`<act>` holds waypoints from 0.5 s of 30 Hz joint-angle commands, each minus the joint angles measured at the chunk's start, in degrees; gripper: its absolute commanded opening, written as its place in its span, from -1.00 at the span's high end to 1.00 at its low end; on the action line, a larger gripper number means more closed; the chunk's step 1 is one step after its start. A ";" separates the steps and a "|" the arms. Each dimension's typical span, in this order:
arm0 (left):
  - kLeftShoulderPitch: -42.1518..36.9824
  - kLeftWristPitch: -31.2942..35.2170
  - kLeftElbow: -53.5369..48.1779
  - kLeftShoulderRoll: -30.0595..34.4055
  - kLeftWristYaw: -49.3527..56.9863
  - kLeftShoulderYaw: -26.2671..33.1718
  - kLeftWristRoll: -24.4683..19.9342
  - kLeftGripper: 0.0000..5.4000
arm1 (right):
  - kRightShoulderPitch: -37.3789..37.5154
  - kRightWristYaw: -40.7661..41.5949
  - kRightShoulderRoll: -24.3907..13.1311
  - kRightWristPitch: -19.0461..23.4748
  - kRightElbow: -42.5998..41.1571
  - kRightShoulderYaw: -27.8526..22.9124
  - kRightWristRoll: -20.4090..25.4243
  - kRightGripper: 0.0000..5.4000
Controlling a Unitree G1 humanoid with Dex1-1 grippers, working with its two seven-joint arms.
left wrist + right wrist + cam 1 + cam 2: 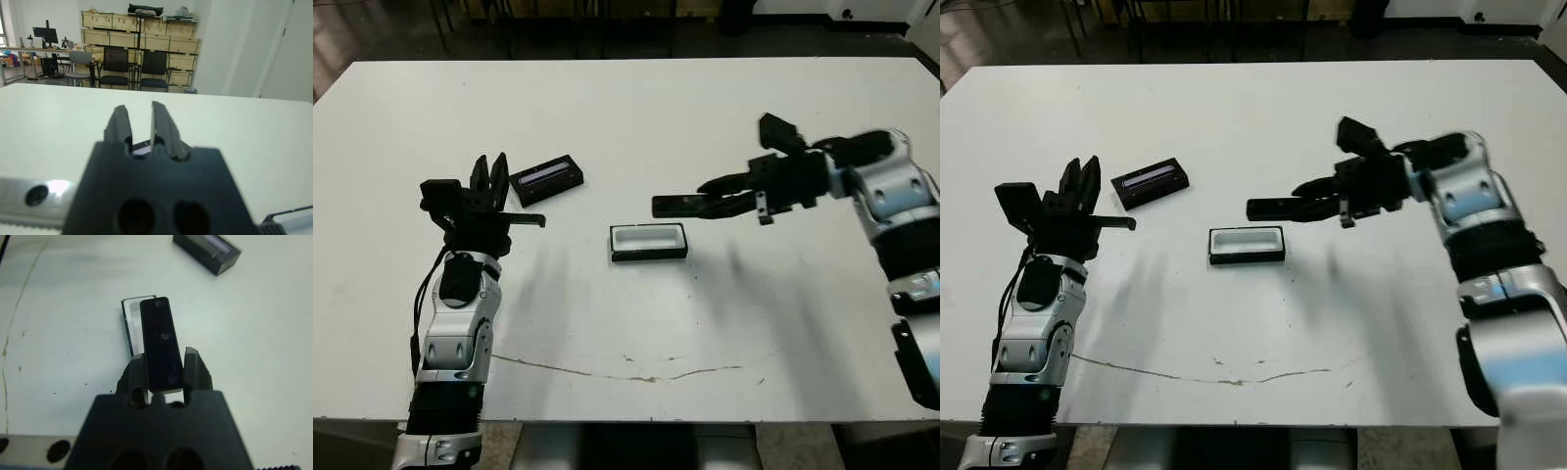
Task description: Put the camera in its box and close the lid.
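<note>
My right gripper (713,203) is shut on one end of the camera (675,206), a slim glossy black bar held level above the table. In the right wrist view the camera (161,340) hangs over the box (127,325) and hides most of its white lining. The box (649,257), a shallow black-walled tray, lies at mid-table, just below and to the left of the camera's free end. The lid (546,179) with its pale strip lies left of the box. My left gripper (490,172) stands just left of the lid, slightly open and holding nothing.
A thin dark line (626,372) runs across the table near its front edge. Beyond the far edge, the left wrist view shows office chairs (115,68) and stacked crates (142,34).
</note>
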 commanded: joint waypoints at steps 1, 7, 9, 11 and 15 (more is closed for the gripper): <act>1.19 0.70 0.36 0.08 0.45 0.10 0.45 1.00 | -1.59 -0.04 1.51 -1.69 1.89 1.82 -2.55 0.86; 1.44 0.48 0.40 -0.08 0.53 0.15 0.37 1.00 | -1.67 -1.13 2.90 -4.00 2.67 3.20 -5.77 0.86; 1.46 0.12 0.65 -0.01 0.43 0.14 0.47 1.00 | -1.94 -1.70 3.31 -4.85 3.79 3.48 -6.83 0.86; 1.51 0.01 0.72 0.08 0.32 0.15 0.52 1.00 | -2.18 -2.08 3.60 -6.04 4.76 3.57 -7.65 0.86; 1.60 -0.18 0.78 0.03 0.21 0.15 0.41 1.00 | -2.71 -2.61 3.90 -7.93 6.65 3.76 -9.03 0.86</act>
